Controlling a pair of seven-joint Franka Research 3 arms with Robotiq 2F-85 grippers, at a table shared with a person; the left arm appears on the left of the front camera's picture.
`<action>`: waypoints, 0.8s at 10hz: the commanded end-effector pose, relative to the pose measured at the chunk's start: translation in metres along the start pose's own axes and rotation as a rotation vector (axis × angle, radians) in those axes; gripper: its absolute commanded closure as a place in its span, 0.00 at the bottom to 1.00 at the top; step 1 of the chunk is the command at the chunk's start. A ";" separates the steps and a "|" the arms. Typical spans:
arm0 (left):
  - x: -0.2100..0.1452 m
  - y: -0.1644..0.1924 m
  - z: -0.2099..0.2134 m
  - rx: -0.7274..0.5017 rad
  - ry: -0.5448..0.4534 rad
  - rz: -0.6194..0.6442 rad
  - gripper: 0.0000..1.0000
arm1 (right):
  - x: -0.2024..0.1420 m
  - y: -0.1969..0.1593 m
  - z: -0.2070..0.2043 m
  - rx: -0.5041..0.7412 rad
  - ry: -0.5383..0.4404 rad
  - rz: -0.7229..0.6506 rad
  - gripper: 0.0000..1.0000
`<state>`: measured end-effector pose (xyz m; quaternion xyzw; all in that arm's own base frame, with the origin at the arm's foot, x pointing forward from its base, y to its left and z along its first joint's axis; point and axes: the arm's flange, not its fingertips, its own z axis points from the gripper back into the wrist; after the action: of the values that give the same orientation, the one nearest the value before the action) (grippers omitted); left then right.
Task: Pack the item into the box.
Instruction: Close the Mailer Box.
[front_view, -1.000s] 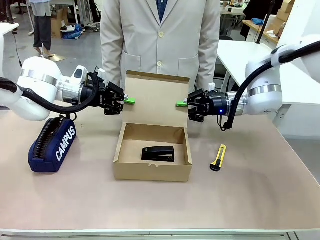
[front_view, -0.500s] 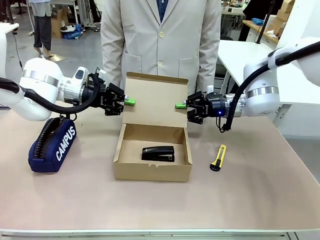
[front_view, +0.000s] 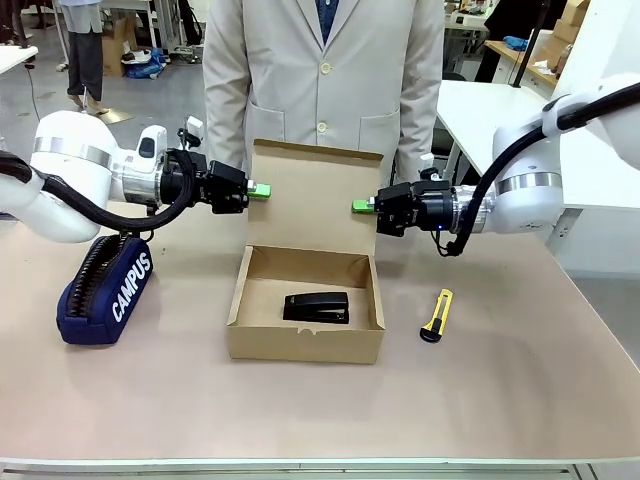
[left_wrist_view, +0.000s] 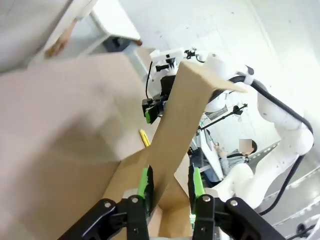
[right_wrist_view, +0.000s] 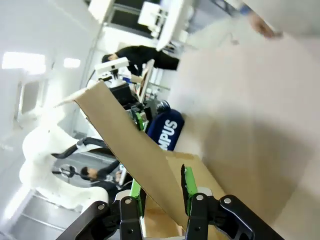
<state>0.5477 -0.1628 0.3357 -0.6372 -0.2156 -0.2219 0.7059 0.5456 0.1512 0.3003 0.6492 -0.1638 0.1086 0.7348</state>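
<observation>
The stapler (front_view: 317, 307), glossy black and oblong, lies flat on the floor of the open box (front_view: 305, 345), a plain brown cardboard carton on the worktop (front_view: 500, 400). Its lid (front_view: 312, 200) stands upright at the box's 12 o'clock side. The left claw (front_view: 258, 192) pinches the lid's 9 o'clock edge and the right claw (front_view: 362, 207) its 3 o'clock edge, green pads pressed on the cardboard. At the box's 9 o'clock lies a navy zip pouch (front_view: 105, 285) lettered "CAMPUS" in white; at 3 o'clock, a yellow-and-black utility knife (front_view: 436, 315).

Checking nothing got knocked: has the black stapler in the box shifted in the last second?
No. The black stapler sits unmoved in the box, near its front wall.
</observation>
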 end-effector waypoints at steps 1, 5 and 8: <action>-0.018 -0.007 -0.003 -0.036 -0.007 -0.154 0.60 | -0.020 0.008 0.006 0.062 -0.072 0.211 0.59; -0.030 -0.026 0.002 -0.024 -0.048 -0.310 0.60 | -0.040 0.030 0.010 0.083 -0.126 0.482 0.59; -0.050 -0.047 0.004 -0.030 -0.071 -0.469 0.60 | -0.059 0.039 0.011 0.066 -0.177 0.635 0.59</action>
<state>0.4984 -0.1619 0.3462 -0.5930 -0.3462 -0.3497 0.6373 0.4905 0.1447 0.3153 0.6049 -0.3815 0.2727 0.6435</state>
